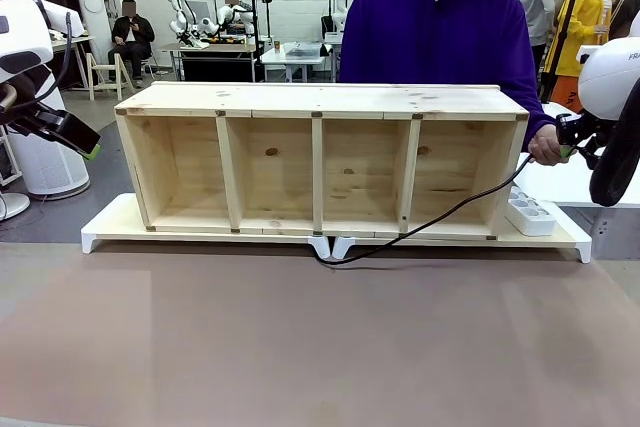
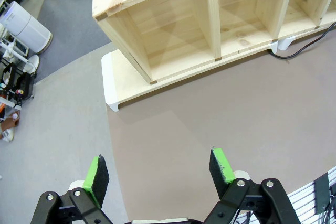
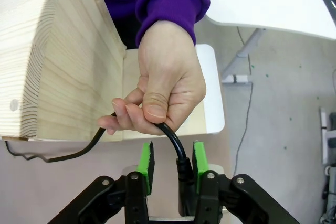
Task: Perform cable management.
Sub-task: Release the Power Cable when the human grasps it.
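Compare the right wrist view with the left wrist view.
Right wrist only: a person's hand in a purple sleeve feeds the thin black cable between the right gripper, whose green pads stand slightly apart around it. Left wrist only: the left gripper, open over the brown tabletop. Both: the pale wooden shelf unit.

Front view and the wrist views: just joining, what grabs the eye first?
The handover at the shelf's right end: the person's hand holds the cable between the right gripper's green pads, whose jaws are partly apart around it. From there the cable runs down across the table to the gap between the white risers under the shelf. The left gripper hangs open over the table, off the shelf's left end.
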`<action>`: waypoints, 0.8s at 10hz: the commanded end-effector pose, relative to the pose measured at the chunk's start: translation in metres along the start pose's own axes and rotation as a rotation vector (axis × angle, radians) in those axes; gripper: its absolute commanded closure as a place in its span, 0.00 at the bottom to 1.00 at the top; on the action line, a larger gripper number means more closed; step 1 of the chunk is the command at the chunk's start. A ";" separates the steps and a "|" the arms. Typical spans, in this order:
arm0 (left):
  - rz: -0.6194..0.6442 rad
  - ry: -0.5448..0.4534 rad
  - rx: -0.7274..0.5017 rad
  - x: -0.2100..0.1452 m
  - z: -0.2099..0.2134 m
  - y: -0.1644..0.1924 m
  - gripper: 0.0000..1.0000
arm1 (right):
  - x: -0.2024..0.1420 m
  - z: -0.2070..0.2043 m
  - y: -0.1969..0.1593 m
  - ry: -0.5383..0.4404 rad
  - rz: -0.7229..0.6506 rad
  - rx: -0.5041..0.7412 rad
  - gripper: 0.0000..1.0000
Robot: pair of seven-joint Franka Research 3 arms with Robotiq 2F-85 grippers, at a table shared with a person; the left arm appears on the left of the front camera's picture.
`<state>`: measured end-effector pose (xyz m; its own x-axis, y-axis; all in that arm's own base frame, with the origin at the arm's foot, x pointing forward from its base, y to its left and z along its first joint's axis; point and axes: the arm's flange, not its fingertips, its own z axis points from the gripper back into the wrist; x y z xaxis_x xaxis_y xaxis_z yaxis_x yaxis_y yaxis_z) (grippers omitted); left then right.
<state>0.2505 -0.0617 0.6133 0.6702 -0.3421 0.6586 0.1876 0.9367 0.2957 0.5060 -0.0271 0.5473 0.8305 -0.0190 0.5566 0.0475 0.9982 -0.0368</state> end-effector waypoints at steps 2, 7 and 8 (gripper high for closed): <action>0.004 0.002 0.012 0.000 0.000 0.001 0.00 | 0.001 0.002 0.000 0.013 -0.009 -0.001 0.44; 0.004 0.002 0.012 0.000 0.000 0.001 0.00 | 0.000 0.000 -0.001 0.004 -0.002 -0.001 0.25; 0.004 0.002 0.012 0.000 0.000 0.001 0.00 | 0.000 0.000 -0.001 0.004 -0.002 -0.001 0.25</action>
<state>0.2505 -0.0617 0.6133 0.6702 -0.3421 0.6586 0.1876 0.9367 0.2957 0.5057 -0.0278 0.5470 0.8324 -0.0213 0.5538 0.0496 0.9981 -0.0363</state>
